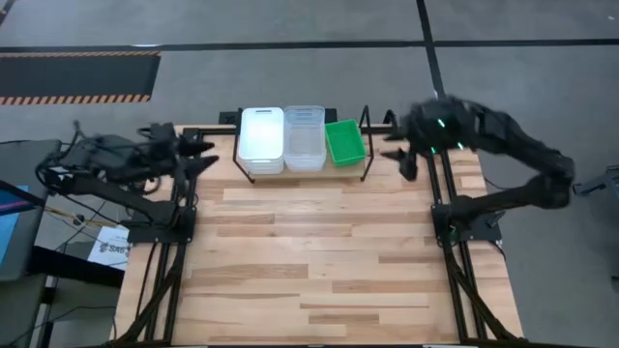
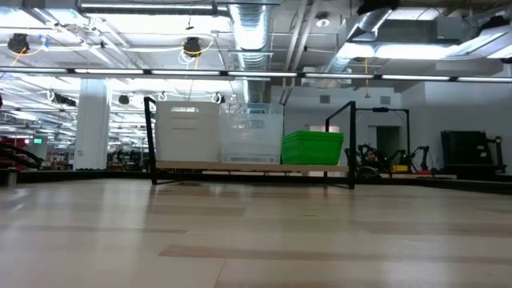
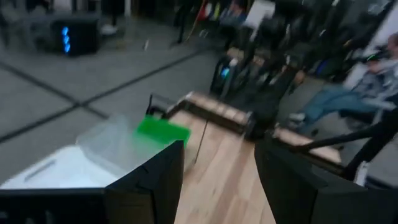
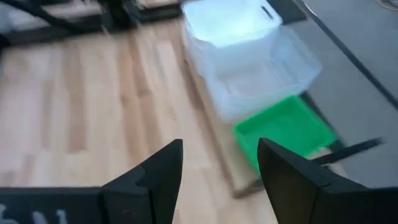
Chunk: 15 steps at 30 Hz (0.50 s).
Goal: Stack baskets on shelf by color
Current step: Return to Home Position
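Observation:
Three basket stacks stand side by side on the shelf (image 1: pixel 302 172) at the table's far edge: white baskets (image 1: pixel 261 140) on the left, clear baskets (image 1: pixel 304 137) in the middle, a lower green basket (image 1: pixel 344 141) on the right. The low view shows them resting on the shelf board (image 2: pixel 252 167): white (image 2: pixel 188 132), clear (image 2: pixel 250 132), green (image 2: pixel 312 148). My left gripper (image 1: pixel 205 155) is open, left of the shelf. My right gripper (image 1: pixel 398 153) is open, right of the shelf, above the table's far right corner. Both wrist views show open fingers (image 3: pixel 217 180) (image 4: pixel 219 171) holding nothing.
The wooden tabletop (image 1: pixel 319 261) stretches bare in front of the shelf. The shelf's black metal end frames (image 2: pixel 352 144) rise at each side. A seated person (image 3: pixel 348 93) shows in the room beyond the table in the left wrist view.

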### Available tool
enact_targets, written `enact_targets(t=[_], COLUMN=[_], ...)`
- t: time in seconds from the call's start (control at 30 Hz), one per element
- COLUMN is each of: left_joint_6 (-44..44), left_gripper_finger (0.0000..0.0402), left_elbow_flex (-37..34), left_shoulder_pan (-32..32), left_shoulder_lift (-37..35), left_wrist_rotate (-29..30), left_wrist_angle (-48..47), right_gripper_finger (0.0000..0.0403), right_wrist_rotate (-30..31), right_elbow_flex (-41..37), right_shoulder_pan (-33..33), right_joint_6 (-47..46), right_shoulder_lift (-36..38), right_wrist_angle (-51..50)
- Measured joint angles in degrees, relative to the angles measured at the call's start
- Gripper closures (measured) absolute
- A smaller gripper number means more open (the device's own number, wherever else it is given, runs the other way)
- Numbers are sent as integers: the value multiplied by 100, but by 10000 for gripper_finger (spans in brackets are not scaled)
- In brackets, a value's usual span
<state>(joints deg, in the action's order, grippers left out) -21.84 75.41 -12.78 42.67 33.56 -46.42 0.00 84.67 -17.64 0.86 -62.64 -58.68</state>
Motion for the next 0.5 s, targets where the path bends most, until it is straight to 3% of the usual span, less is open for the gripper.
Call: enact_targets(t=[0.23, 0.5], left_joint_6=[204, 0], left_gripper_finger=[216, 216], left_elbow_flex=[-1182, -3097], left_shoulder_pan=[0, 0], left_shoulder_lift=[-1316, -2685], left_wrist_rotate=[-439, -638], left_wrist_angle=[613, 1761], right_gripper_finger=[177, 177], right_wrist_rotate=[833, 1790], right_elbow_flex=[-2649, -4302], right_shoulder_pan=[1056, 2097], right_joint_6=[-1602, -2630], right_shoulder_lift=[1837, 2862], right_wrist_angle=[1881, 3015])
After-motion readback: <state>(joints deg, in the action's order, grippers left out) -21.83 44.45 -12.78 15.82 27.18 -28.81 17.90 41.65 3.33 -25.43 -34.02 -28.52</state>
